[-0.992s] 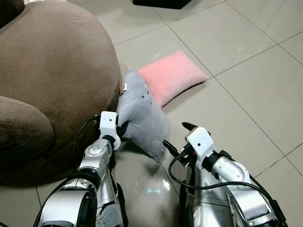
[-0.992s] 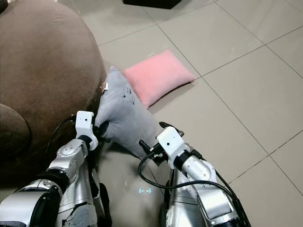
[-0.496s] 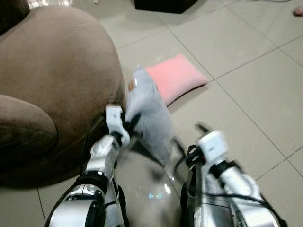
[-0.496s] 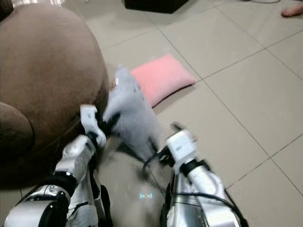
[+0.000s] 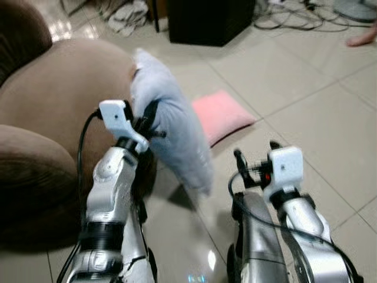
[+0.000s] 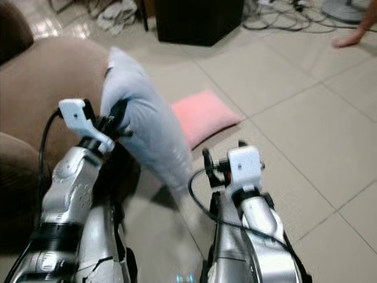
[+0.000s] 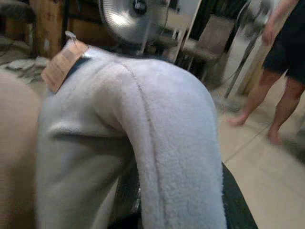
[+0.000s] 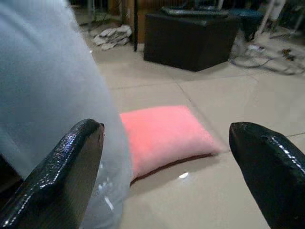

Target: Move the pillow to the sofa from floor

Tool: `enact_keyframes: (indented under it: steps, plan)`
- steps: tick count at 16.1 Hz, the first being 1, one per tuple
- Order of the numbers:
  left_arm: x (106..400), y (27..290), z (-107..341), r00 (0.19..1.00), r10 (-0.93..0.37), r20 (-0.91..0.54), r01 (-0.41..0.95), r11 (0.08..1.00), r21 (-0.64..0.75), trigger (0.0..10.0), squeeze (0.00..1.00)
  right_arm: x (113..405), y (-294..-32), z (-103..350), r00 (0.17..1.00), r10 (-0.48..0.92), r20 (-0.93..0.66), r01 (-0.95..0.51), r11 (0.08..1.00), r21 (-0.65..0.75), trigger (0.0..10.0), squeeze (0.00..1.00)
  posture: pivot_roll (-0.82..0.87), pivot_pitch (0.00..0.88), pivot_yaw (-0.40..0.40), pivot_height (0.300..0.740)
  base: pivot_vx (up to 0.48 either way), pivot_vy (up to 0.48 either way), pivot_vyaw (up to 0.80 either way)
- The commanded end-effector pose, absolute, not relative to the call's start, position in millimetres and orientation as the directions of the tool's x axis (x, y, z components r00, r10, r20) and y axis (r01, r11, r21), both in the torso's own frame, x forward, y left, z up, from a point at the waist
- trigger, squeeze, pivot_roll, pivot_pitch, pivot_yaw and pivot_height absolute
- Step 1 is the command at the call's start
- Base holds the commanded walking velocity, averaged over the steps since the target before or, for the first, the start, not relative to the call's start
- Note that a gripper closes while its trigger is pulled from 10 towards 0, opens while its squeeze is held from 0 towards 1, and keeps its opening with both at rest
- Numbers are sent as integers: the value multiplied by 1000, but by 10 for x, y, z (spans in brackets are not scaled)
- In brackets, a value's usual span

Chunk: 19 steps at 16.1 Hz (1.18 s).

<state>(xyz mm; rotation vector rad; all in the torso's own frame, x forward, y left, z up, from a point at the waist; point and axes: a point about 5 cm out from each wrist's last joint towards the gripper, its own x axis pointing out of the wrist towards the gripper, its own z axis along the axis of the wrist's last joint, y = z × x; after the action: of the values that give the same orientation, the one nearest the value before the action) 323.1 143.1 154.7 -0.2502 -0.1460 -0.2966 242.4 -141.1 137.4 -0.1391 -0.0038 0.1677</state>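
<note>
Up off the floor, at about 11 o'clock: grey pillow, pinched by the left fingers, hanging just beside the brown sofa. At 3 o'clock: right fingers spread wide, holding nothing. On the tiles at 1 o'clock: pink pillow. Far back: black box, cords, a person's bare foot.

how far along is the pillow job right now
Done: the grey pillow is off the floor, pinched by the left tool and hanging beside the brown sofa. In hand: carrying it to the sofa. Left: setting it down on the sofa. The right tool is open, holding nothing; the pink pillow lies on the tiles.
</note>
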Motion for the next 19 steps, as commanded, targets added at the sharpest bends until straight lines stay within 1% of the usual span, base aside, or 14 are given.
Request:
enact_keyframes:
  steps: [1,2,3,4,5,7,8,9,11,12,14,15,16,19]
  plan:
    - [3216,1455,1654,954,-245,175,276,942,-189,10000,0,2470,-1461,1447,991,132,3,-130,980,-148,10000,0,-86,51,51,540,0,0,0]
    - [3216,1419,1707,952,-257,168,284,944,-167,10000,0,2538,-1517,1526,993,111,28,-105,982,-157,10000,0,-85,42,46,550,0,0,0]
    - [3235,1396,1760,956,-231,181,254,960,-115,10000,0,2597,-1564,1580,994,97,46,-89,983,-161,10000,0,-76,43,43,560,0,0,0]
    - [3235,1385,1779,954,-231,193,249,966,-76,10000,0,2614,-1575,1596,994,96,52,-86,983,-162,10000,0,-75,41,43,565,0,0,0]
    - [3200,1351,1780,947,-259,190,269,963,-29,10000,0,2642,-1589,1622,994,88,59,-77,983,-165,10000,0,-70,32,44,575,0,0,0]
    - [3137,1335,1760,946,-271,177,282,959,-41,10000,0,2665,-1592,1644,995,73,65,-62,986,-155,10000,0,-65,35,48,590,0,0,0]
    - [3100,1319,1751,943,-289,167,291,957,15,10000,0,2661,-1580,1645,996,60,69,-51,990,-130,10000,0,-63,34,51,600,0,0,0]
    - [3083,1308,1751,942,-292,165,291,956,32,10000,0,2654,-1566,1634,997,54,64,-46,992,-120,10000,0,-61,35,54,610,0,0,0]
    - [3081,1302,1739,948,-273,162,275,961,10,10000,0,2629,-1548,1579,998,41,46,-36,993,-113,10000,0,-60,39,57,625,0,0,0]
    - [3121,1314,1743,959,-229,168,230,973,12,10000,0,2607,-1538,1564,998,39,42,-34,993,-112,10000,0,-63,39,60,640,0,0,0]
    - [3127,1284,1769,953,-247,175,247,969,18,10000,0,2601,-1546,1567,998,38,43,-33,993,-113,10000,0,-67,37,61,655,0,0,0]
    - [3114,1246,1766,948,-270,171,271,962,16,10000,0,2603,-1575,1556,999,33,38,-29,993,-117,10000,0,-66,38,56,670,0,0,0]
    - [3115,1232,1755,948,-267,172,267,963,24,10000,0,2602,-1585,1535,999,32,31,-28,992,-120,10000,0,-65,38,54,680,0,0,0]
    - [3075,1215,1739,942,-288,173,289,957,18,10000,0,2583,-1556,1528,998,48,28,-45,991,-122,10000,0,-66,30,56,710,0,0,0]
